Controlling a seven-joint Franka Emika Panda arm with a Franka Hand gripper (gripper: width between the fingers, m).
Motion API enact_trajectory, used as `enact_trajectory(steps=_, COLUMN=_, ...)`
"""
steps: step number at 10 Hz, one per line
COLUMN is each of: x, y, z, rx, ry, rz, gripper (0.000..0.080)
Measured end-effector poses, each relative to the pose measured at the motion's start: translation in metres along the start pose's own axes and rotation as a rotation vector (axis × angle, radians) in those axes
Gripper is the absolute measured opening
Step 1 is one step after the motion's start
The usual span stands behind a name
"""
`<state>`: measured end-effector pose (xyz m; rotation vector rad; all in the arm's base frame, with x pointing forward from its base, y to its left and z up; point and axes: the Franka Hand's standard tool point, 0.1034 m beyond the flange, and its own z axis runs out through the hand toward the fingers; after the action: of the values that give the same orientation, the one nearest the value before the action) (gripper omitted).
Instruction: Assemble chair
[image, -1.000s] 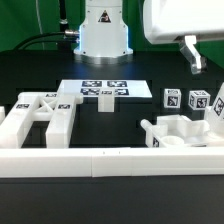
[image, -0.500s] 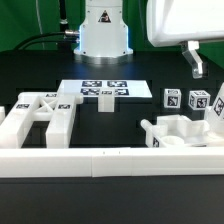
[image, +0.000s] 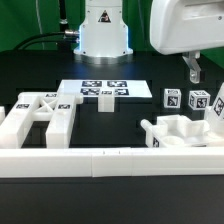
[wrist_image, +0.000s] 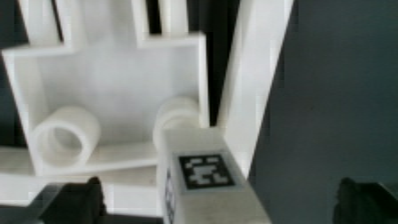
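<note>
Exterior view: black tabletop (image: 150, 80), green backdrop, cables behind white robot base (image: 105, 30). Marker board (image: 105, 89) lay flat mid-tabletop. X-braced frame (image: 40, 115) sat at view's left. Tagged blocks (image: 172, 99) stood at view's right, recessed white part (image: 185, 132) in front of them. Long rail (image: 110, 160) ran along front edge. Fingers (image: 190, 68) hung above right-side parts, touching nothing.

Wrist view: fingers spread apart, empty. Recessed part lay below them, tag (wrist_image: 208, 170) near its edge.

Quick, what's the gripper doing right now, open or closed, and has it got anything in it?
Gripper: open, holding nothing; it hangs above the chair parts on the exterior view's right.
</note>
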<state>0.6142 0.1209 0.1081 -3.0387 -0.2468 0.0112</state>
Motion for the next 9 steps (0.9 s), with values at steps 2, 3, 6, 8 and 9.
enact_trajectory(steps=2, x=0.000, y=-0.001, z=0.002, rx=0.007, ry=-0.048, rz=0.000, gripper=0.0649)
enact_trajectory(steps=3, x=0.000, y=-0.001, z=0.006, rx=0.006, ry=-0.049, rz=0.002, gripper=0.0649)
enact_trajectory(steps=6, x=0.018, y=0.006, z=0.011, rx=0.004, ry=-0.034, rz=0.009, gripper=0.0649)
enact_trajectory(steps=8, x=0.022, y=0.003, z=0.017, rx=0.005, ry=-0.035, rz=0.021, gripper=0.0649)
enact_trajectory(steps=9, x=0.022, y=0.002, z=0.019, rx=0.004, ry=-0.037, rz=0.017, gripper=0.0649)
